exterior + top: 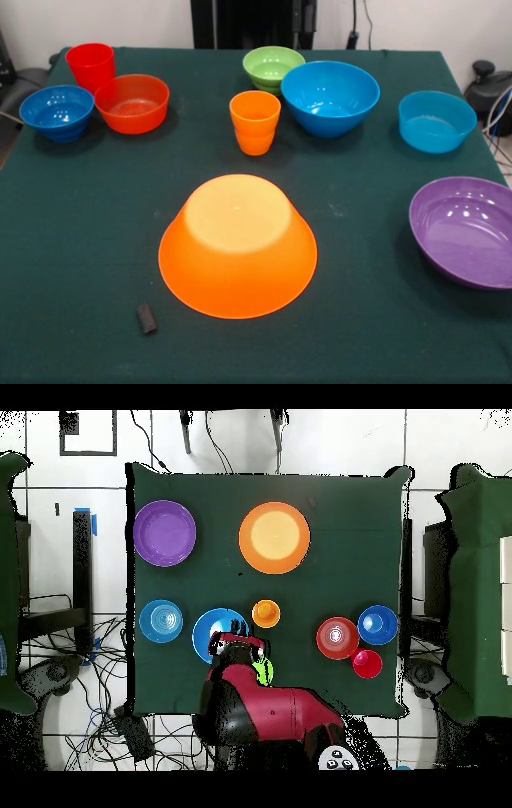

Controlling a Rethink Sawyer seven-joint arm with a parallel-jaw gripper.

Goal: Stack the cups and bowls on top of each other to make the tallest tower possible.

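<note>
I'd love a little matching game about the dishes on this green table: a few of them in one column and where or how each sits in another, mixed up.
Things:
1. large orange bowl
2. red cup
3. purple bowl
4. green bowl

Places or states:
A. right edge of the front view, open side up
B. upside down, mid-table
C. far side, behind the big blue bowl
D. far left corner, behind the orange-red bowl

Pairs: 1-B, 2-D, 3-A, 4-C

— What does the arm (265, 709) look like from overhead?
— Bulky, rounded, glossy dark red with black joints.
— And its end?
— A black head (238, 649) edged in red.
</note>
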